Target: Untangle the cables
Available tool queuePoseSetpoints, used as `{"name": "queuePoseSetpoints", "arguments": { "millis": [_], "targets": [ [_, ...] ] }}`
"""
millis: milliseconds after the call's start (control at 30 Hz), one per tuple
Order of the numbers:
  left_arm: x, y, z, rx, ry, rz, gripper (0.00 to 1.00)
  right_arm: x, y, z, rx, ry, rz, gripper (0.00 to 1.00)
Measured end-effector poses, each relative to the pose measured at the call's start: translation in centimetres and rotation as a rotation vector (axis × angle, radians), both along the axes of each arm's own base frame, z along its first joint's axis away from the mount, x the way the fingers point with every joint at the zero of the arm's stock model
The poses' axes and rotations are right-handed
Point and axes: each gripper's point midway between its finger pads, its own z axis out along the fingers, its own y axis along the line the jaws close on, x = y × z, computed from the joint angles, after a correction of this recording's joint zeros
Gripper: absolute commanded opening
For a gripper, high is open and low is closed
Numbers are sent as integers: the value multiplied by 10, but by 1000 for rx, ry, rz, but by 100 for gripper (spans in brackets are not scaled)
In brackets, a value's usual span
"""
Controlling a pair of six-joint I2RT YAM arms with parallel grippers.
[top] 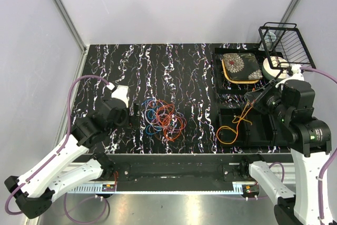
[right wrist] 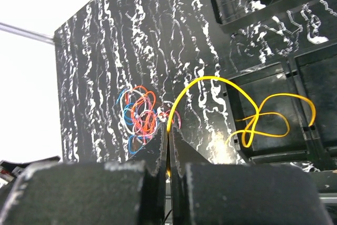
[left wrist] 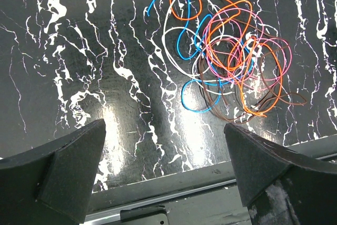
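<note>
- Fingers (left wrist: 68,167) of left gripper (left wrist: 163,130): spread wide, gripping nothing.
- Hovering over the black marbled table (top: 184,67), at its near-left part, just left of the tangle of cables (top: 164,117).
- Fingers (right wrist: 155,151) of right gripper (right wrist: 169,130): pressed shut, pinching one yellow cable (right wrist: 210,79) between the tips.
- Raised above the black tray (top: 253,133) on the right side of the table.
- Yellow cable: arcing out of the closed tips, then dropping into the tray's near compartment, loose loops lying on that floor.
- Apart from the tangle, well to its right.
- Tangle: flat on the table, left of centre, toward the near edge, left of the tray and not touching it.
- Orange, blue, pink, white and brown strands, overlapped and crossed; cannot tell which over which.
- Flowered pouch (top: 241,67) in a separate black tray behind that one.
- Black wire basket (top: 284,40) at the far-right corner, tilted up.
</note>
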Motion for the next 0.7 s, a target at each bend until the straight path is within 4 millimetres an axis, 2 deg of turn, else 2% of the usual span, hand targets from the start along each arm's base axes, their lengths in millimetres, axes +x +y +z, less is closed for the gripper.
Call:
{"name": "queuePoseSetpoints", "arguments": {
  "millis": [200,400,700],
  "targets": [
    [1,1,0,4,-4,6,99,-6,2,-9,25,13,0,0],
    [1,2,0,5,-5,8,99,-3,0,-44,16,106,-20,0],
    [1,2,-1,7,-3,8,99,20,-30,-68,-146,185,-135,0]
  ]
}}
